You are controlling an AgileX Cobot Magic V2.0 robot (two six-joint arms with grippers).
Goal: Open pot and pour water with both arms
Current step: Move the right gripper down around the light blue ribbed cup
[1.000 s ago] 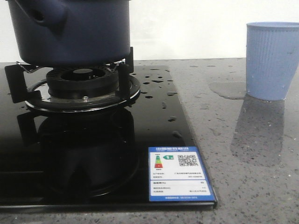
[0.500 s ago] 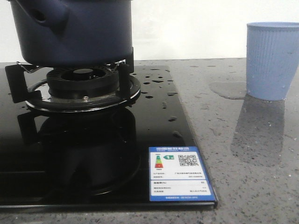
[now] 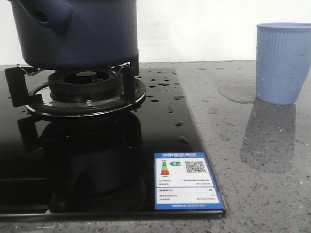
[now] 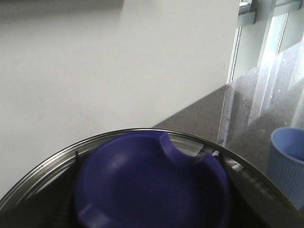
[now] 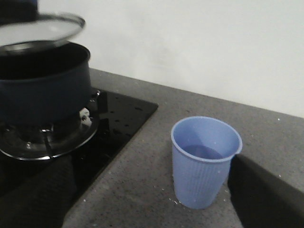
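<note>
Sitting on the burner (image 3: 87, 90) of the black stove (image 3: 165, 131), the pot (image 3: 73, 31) stands upright, its stubby handle pointing toward the camera. Right of the stove, the cup (image 5: 205, 161) holds water (image 5: 203, 152); a puddle (image 3: 236, 93) lies beside it. The lid (image 5: 40, 29) hovers above the pot. The pot has shifted slightly. The left gripper holds the lid.

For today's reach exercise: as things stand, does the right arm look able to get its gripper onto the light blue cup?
Probably yes. In the right wrist view the cup stands upright on bare counter, between the dark fingers at the lower edge. The pot sits apart on the stove, and nothing blocks the approach.
</note>
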